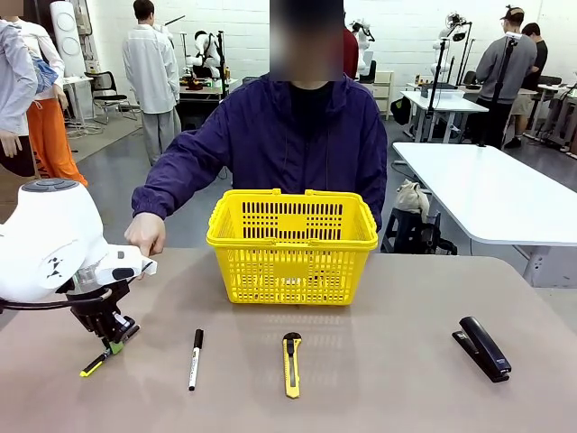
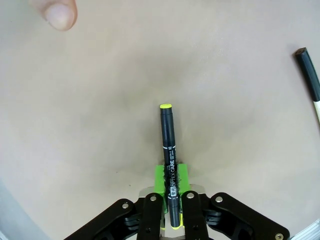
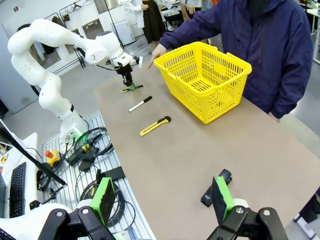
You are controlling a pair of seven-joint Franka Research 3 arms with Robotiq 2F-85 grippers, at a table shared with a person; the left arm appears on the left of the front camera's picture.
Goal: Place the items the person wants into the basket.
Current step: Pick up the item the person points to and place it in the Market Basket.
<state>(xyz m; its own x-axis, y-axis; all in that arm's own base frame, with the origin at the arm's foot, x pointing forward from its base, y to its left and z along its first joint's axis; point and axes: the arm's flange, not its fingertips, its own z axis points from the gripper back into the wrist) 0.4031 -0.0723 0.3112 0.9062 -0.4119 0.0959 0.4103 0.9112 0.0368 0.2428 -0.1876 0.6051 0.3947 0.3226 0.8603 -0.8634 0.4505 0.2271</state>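
While the left gripper (image 1: 110, 341) sits low at the left side of the table (image 1: 379, 397), you can see its jaws pinched onto the pen (image 1: 94, 363). In the left wrist view the pen (image 2: 168, 150) runs out from between the green pads, its yellow-green end pointing away from the gripper (image 2: 171, 180). You cannot tell whether the pen is off the tabletop.

The yellow basket (image 1: 291, 271) stands upright at the far middle of the table, right in front of the person, with both handles folded down along the rim. From the right wrist view you look into its open top (the slotted floor (image 3: 202, 86) shows plainly).

On the tabletop in front of it lie the white marker (image 1: 195, 358) and the utility knife (image 1: 291, 363), well apart from the basket. The stapler (image 1: 483, 347) lies off to the right. Your right gripper (image 3: 162, 200) hangs above the table near the stapler, fingers spread wide and holding nothing. The person's hand (image 1: 146, 234) points toward the pen, left of the basket.
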